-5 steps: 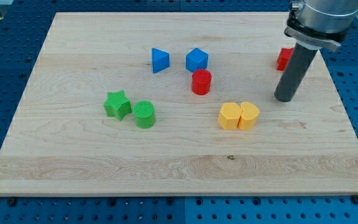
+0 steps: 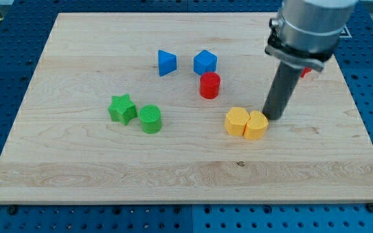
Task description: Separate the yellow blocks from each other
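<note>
Two yellow blocks lie side by side and touching right of the board's middle: the left yellow block (image 2: 236, 121) and the right yellow block (image 2: 256, 125). My tip (image 2: 274, 117) stands just right of and slightly above the right yellow block, at its upper right edge, touching or nearly touching it. The rod rises up to the arm at the view's top right.
A red cylinder (image 2: 209, 85) stands above the yellow pair. A blue triangular block (image 2: 166, 62) and a blue cube-like block (image 2: 204, 62) lie higher up. A green star (image 2: 122, 109) and green cylinder (image 2: 150, 119) sit at the left. A red block (image 2: 306, 70) is mostly hidden behind the rod.
My tip moved left and down to the right yellow block. The yellow pair shifted slightly left and down, and the right block turned a little.
</note>
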Controlling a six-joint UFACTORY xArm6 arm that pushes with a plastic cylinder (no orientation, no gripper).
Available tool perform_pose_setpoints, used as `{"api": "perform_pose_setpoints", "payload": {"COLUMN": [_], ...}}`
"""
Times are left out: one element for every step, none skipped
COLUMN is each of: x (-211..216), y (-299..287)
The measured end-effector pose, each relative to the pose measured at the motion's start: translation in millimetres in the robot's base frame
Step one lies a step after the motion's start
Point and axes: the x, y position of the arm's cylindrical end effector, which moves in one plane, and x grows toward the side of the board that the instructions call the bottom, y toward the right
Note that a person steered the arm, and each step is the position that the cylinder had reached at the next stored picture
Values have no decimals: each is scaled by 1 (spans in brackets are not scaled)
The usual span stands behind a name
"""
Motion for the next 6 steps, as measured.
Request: {"api": "perform_pose_setpoints", "payload": {"x": [-52,-107,-117,-98,-86,-86], "y": [0,0,0,0,0,0]}}
